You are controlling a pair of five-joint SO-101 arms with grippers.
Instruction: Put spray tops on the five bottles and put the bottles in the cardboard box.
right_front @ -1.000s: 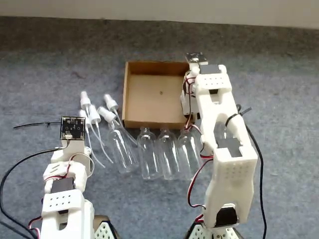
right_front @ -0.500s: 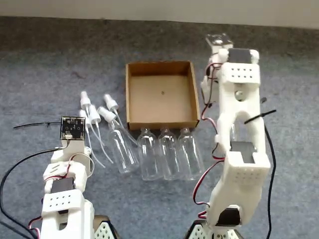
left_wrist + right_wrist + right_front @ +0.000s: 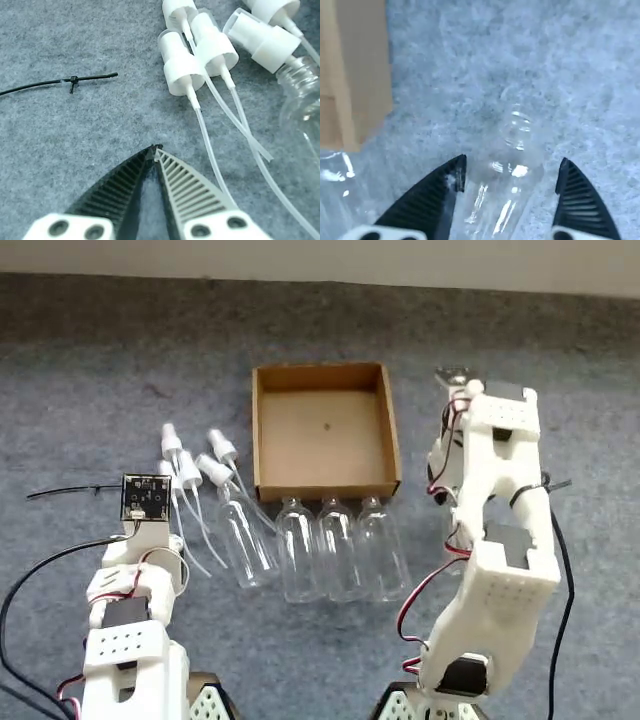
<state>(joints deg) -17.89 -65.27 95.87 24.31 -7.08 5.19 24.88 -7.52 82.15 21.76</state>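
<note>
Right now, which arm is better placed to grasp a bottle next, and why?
Right, probably. The right gripper is open, with a clear bottle lying in line between its fingers, beside the cardboard box. The left gripper is shut over carpet near the spray tops.

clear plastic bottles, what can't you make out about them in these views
Right wrist view: the clear plastic bottle inside the open right pincer is blurred, and its base is cut off by the picture's edge.
High view: the white right arm covers most of that same bottle, so its lie cannot be told.
Left wrist view: another clear bottle is cut by the edge, and the white spray tops' tubes run out of frame.
</note>
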